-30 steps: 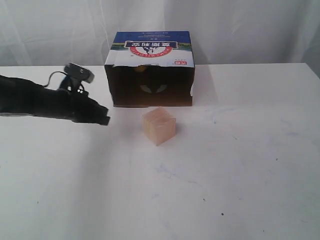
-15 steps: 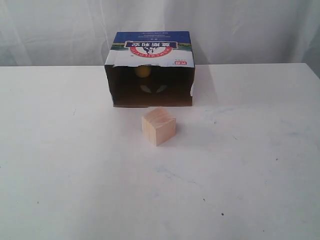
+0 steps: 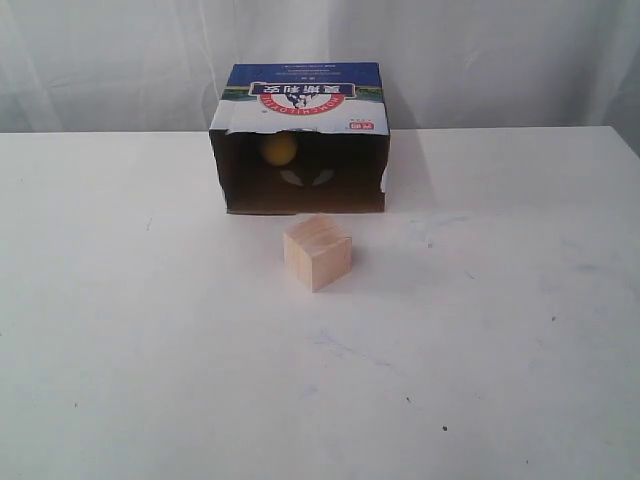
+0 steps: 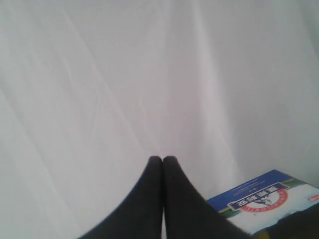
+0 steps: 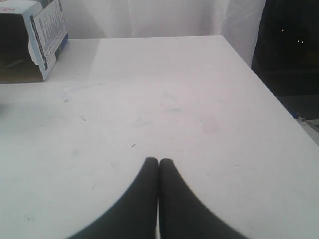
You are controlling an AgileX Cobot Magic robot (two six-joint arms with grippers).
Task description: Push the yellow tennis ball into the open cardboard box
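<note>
**White bench (image 3: 150, 330), ball (image 3: 279, 149) already inside the box (image 3: 300, 95)**

White cloth hung as a curtain (image 3: 480, 60) behind the bench and filled the whole background. The box stood near the back edge of the bench, with its open side turned to the exterior camera. Its top panel was white and blue, with red letters printed upside down. The inside was dark. The ball lay within this dark inside, deep at the back and toward the left part of the opening. It was fully past the front edge of the box. I could not tell whether it touched the back wall.

A pale wooden cube (image 3: 317, 252) stood on the bench in front of the box, near the opening but apart from it, with one corner turned to the camera.

The left end effector (image 4: 163, 159) was clenched, its two dark fingers pressed together with nothing between them. Behind it were the curtain and, lower, the printed top of the box.

The right end effector (image 5: 158, 162) was clenched in the same way and was also empty. It hung over the bare bench, well apart from the box, of which one side panel with small print showed at the edge of the right wrist view.
</note>
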